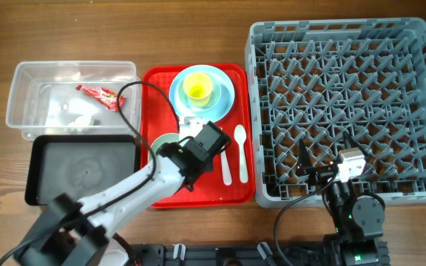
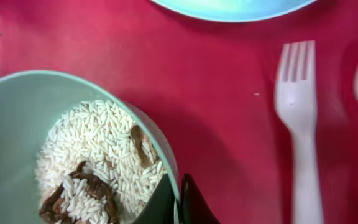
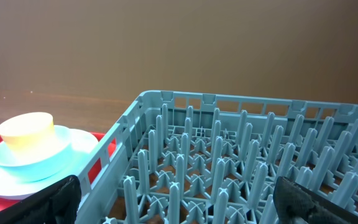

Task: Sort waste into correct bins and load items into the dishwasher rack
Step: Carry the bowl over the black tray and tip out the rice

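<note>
- Left gripper [image 2: 178, 202]: clenched on the rim of the pale green bowl [image 2: 17, 124], with one finger inside the wall and one outside.
- Pale green bowl: stands on the near-left part of the red tray [image 1: 231, 193] and holds white and brown rice scraps [image 2: 98, 155].
- White fork [image 2: 297, 124] and spoon [image 1: 241, 151]: lie flat on the red tray, side by side, to the right of the green bowl.
- Yellow cup [image 1: 198, 89]: sits in the pale blue bowl [image 3: 55, 152], which rests on the pale blue plate [image 3: 11, 183] at the tray's far end.
- Clear tub [image 1: 28, 111]: at far left, containing the red wrapper [image 1: 98, 94] and the white tissue [image 1: 76, 112].
- Black tray [image 1: 87, 174]: just on the near side of the tub.
- Right gripper [image 3: 176, 202]: released, with its fingers wide apart, above the near part of the grey rack [image 1: 346, 96].
</note>
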{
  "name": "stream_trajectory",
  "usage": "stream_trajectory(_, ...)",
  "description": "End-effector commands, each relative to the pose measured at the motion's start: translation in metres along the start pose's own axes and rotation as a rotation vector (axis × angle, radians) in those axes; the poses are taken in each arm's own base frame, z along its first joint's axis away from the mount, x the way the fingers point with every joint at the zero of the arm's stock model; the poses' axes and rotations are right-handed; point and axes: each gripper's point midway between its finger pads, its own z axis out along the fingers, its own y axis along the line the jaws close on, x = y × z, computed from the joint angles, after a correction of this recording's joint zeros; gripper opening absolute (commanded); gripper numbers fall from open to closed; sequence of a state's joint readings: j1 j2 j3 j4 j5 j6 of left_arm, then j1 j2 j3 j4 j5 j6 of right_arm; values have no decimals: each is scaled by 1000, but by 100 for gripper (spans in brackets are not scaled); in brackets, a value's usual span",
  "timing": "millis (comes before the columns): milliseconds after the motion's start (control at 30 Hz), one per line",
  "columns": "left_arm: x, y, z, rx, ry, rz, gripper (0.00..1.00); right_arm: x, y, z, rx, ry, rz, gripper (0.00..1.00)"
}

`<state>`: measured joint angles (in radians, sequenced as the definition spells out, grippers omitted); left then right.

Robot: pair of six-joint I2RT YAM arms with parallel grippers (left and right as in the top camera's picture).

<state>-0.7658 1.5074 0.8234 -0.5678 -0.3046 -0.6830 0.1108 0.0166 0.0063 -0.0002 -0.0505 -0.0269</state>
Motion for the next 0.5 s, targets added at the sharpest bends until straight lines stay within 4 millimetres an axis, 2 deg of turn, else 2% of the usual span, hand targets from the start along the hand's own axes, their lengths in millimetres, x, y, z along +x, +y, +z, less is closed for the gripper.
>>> stream_trajectory(0,-8,-10,-32,147,7,-54,4,-1,0,0,3,-7,7,100)
stream_trajectory(100,-22,0,-60,223,6,-130,4,-1,0,0,3,-7,7,100)
stream_trajectory(267,-48,60,-112,265,-53,-232,4,-1,0,0,3,-7,7,99)
stream_trajectory(367,-54,95,-127,277,-82,-321,4,-1,0,0,3,-7,7,100)
stream_trajectory(467,-63,139,-134,271,-130,-457,4,-1,0,0,3,-7,7,100)
